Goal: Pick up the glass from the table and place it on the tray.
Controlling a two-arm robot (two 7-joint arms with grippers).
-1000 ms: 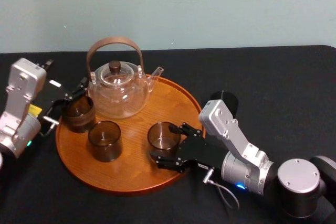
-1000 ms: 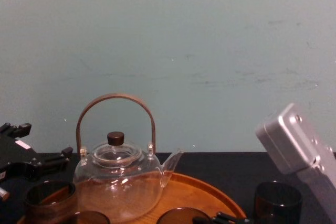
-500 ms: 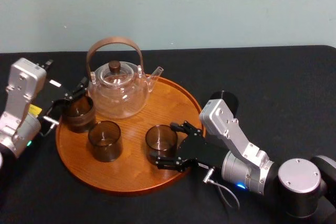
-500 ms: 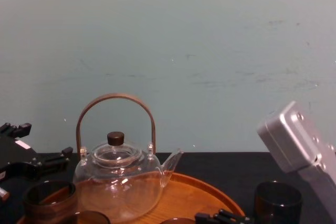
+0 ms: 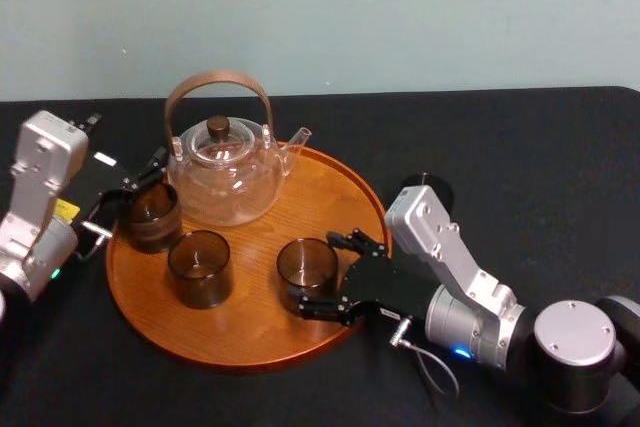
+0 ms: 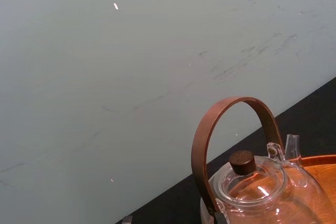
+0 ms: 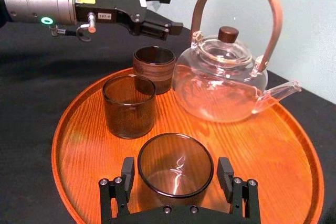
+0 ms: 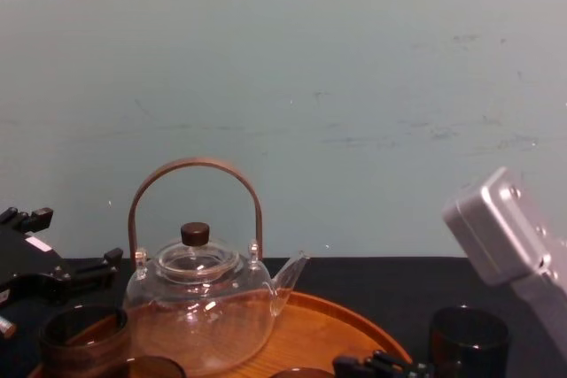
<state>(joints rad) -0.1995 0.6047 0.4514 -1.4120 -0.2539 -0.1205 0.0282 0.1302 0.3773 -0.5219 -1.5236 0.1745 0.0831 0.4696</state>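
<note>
black matte table (image 5: 520, 147), round orange-brown wooden tray (image 5: 250, 332): right gripper (image 5: 316, 275) stands released around the smoky brown glass (image 5: 306, 263); withdraw straight back, nudging nothing. left gripper (image 5: 133, 179) idles spread nearby.

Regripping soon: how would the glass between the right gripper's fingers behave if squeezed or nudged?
Glossy, the glass is probably slippery for the right gripper. Short and broad, it would likely slide on the tray, not tip. Thin walls suggest fragility. The left gripper sits by another glass.
</note>
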